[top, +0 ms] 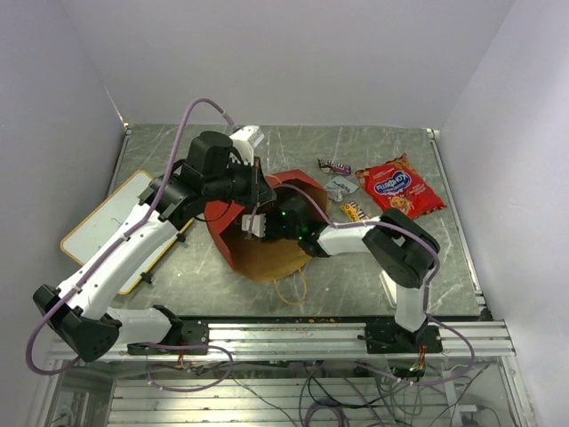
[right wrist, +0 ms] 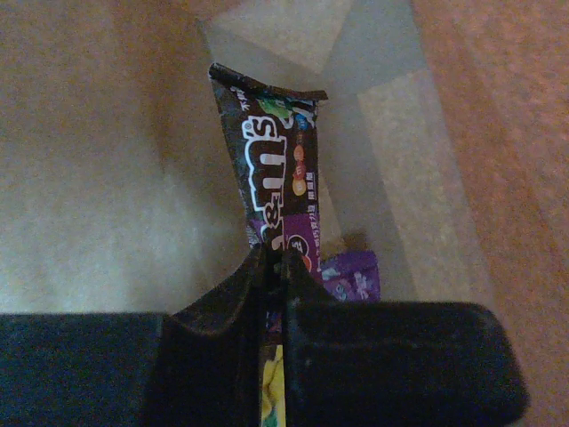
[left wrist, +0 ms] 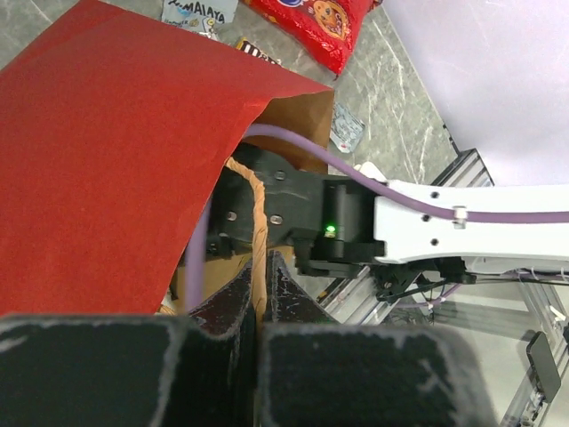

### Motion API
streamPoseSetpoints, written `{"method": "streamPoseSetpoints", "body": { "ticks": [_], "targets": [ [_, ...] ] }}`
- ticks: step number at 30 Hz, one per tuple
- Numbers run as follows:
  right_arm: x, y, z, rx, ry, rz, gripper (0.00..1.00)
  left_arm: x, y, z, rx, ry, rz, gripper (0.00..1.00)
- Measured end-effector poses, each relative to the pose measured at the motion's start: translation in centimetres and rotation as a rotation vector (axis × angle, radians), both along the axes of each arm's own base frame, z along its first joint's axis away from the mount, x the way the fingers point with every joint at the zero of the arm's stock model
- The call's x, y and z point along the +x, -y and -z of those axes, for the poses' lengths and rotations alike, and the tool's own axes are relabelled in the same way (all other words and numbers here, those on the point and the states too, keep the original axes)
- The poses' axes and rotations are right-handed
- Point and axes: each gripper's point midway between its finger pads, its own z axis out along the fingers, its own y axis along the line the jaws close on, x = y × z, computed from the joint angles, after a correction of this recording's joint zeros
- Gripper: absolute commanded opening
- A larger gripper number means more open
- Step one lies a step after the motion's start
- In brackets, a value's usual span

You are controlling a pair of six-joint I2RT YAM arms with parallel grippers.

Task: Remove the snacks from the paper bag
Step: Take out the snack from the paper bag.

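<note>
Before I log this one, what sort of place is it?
Probably a robotics lab test cell: plain white walls boxing in a marble-patterned table, an aluminium mounting rail, loose cables below.

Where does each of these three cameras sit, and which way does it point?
Top external: above and behind, looking down at the table; left arm and right arm show.
Left wrist: on the left arm, facing the mouth of the paper bag; left gripper shut on its twisted handle.
Right wrist: inside the bag; right gripper shut on a brown candy packet.
Shared: top and left wrist both see the bag and red packet.
</note>
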Motion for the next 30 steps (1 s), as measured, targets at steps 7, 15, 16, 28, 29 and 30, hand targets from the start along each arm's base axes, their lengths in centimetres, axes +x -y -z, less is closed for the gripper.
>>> {"method": "streamPoseSetpoints", "body": {
  "ticks": [7,15,16,28,29,30],
  "targets": [
    [-3.1,2.6,-2.7,0.041,-0.063,0.036,0.0,0.6,0.5,0.6,0.008,-0.013,0.001,0.07],
    [-8.4,6.5,-4.4,0.041,-0.173,0.026,0.0,0.8,0.9,0.3,-0.002,-0.003,0.008,0.07],
    [-8.8,6.9,-5.1,0.052,-0.181,0.034,0.0,0.9,0.9,0.4,0.0,-0.003,0.004,0.07],
    [-13.9,12.3,-13.9,0.143,-0.202,0.052,0.0,2.0,0.6,1.1,0.023,-0.007,-0.042,0.07],
    [-14.1,12.9,-14.7,0.146,-0.194,0.065,0.0,2.1,0.6,1.1,0.022,-0.007,-0.049,0.07],
    [-14.2,13.4,-15.5,0.152,-0.184,0.076,0.0,2.2,0.5,1.1,0.023,-0.009,-0.058,0.07]
  ]
}}
